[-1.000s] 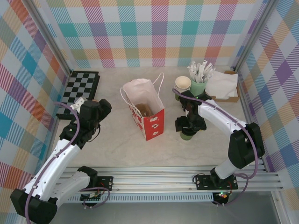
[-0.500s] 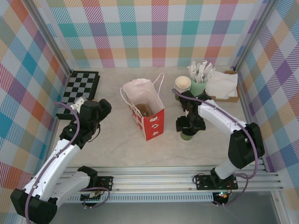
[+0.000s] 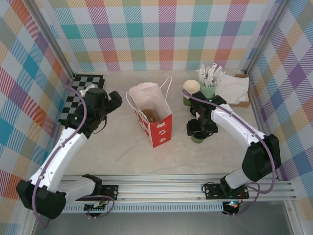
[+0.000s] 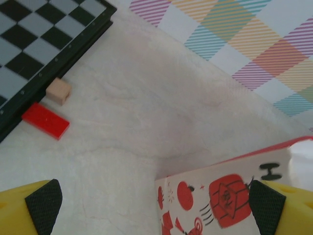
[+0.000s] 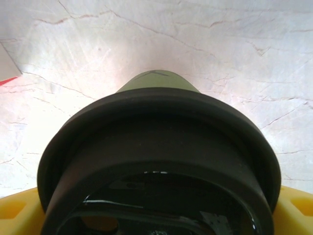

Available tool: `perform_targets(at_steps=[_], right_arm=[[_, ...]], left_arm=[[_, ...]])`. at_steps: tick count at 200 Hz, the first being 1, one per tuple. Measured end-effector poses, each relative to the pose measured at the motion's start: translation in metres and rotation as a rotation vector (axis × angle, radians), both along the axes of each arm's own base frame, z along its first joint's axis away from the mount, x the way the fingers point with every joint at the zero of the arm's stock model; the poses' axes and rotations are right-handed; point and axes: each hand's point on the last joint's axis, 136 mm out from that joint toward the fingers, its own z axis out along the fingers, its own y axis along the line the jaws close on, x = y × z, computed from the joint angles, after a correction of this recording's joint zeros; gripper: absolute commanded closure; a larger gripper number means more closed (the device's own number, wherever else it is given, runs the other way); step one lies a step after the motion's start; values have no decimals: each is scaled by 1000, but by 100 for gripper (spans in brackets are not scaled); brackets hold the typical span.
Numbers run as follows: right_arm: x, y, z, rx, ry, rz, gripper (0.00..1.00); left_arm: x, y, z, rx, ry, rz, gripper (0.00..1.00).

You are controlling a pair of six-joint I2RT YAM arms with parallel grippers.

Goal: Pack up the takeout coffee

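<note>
— The left gripper (image 3: 113, 101) is hanging spread wide and empty, left of the red-and-white paper bag (image 3: 155, 125).

— And the takeout coffee (image 3: 197, 139) is held just above the table (image 3: 122, 147) right of that bag. The right gripper (image 3: 198, 128) is straddling its black lid (image 5: 156, 147) and most likely gripping it.

— So the lift is the step in hand. The next move probably calls for lifting clear of the bag's rim.

The takeout coffee (image 5: 156, 147) is held right of the bag (image 3: 159, 128).
</note>
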Motion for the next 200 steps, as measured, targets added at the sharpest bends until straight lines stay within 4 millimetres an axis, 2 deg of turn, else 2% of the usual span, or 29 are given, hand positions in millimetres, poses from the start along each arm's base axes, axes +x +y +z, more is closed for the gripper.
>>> perform_targets(at_steps=[12, 38, 70, 99, 123, 152, 200], right_arm=[[1, -1, 10, 2, -28, 3, 48], [3, -4, 35, 15, -97, 7, 49], [2, -6, 70, 43, -173, 18, 54], [-2, -6, 103, 72, -233, 40, 55], [-3, -5, 133, 103, -296, 53, 55], [-5, 0, 164, 141, -361, 77, 56], [-7, 21, 213, 216, -475, 161, 56]], left_arm=[[12, 1, 9, 22, -10, -13, 0], [40, 2, 23, 40, -37, -80, 0], [80, -36, 41, 79, -60, -344, 3], [100, -67, 47, 129, -85, -561, 12], [109, -80, 43, 169, -88, -661, 16], [107, -92, 26, 201, -69, -778, 20], [111, -115, -2, 234, -27, -932, 23]])
